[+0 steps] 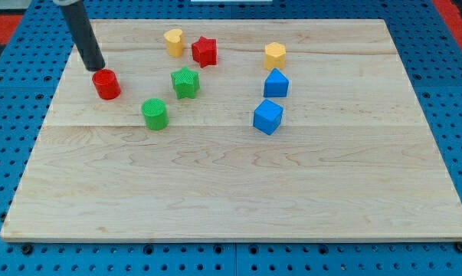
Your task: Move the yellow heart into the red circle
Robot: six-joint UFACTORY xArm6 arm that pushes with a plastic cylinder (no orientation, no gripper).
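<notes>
The yellow heart [174,42] sits near the view's top, left of centre, just left of a red star [204,51]. The red circle [106,84] is a short red cylinder at the view's left, below and left of the heart. My tip [97,67] is the lower end of the dark rod that slants in from the view's top left. It rests just above and left of the red circle, very close to it, and well left of the yellow heart.
A green star [185,82] and a green cylinder [155,114] lie between the red circle and the board's centre. A yellow hexagon [274,55] and two blue blocks [276,83] [267,116] stand right of centre. The wooden board [238,199] lies on a blue pegboard.
</notes>
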